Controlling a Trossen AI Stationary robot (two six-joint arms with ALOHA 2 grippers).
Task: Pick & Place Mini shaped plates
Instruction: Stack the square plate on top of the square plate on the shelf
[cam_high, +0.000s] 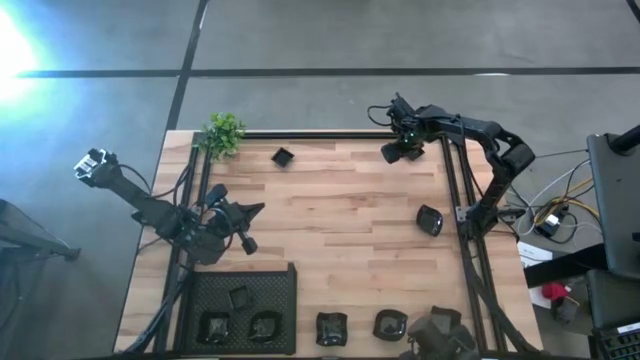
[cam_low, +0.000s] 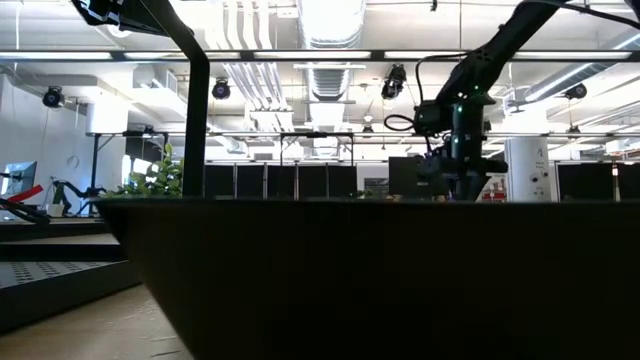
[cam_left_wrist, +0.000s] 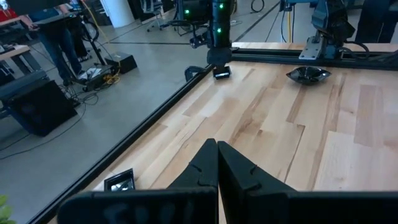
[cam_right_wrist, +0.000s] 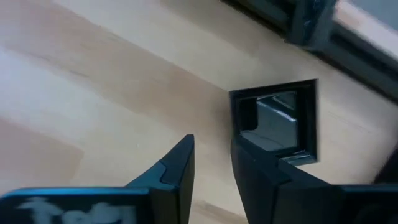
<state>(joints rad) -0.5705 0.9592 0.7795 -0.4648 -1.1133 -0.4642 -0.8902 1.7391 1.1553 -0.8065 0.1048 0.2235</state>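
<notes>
On the wooden bench (cam_high: 330, 230), the right tool (cam_right_wrist: 211, 163) hangs at the far right corner, fingers parted, one finger over the rim of a small square plate (cam_right_wrist: 278, 118) lying flat. The left tool (cam_left_wrist: 217, 163), pressed together, waits at the near left.

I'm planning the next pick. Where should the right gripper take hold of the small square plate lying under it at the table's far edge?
Probably on one raised side wall of the square plate, coming straight down with one finger inside and one outside. It lies flat on the table, and the right gripper, jaws parted, already hangs over its near wall.
</notes>
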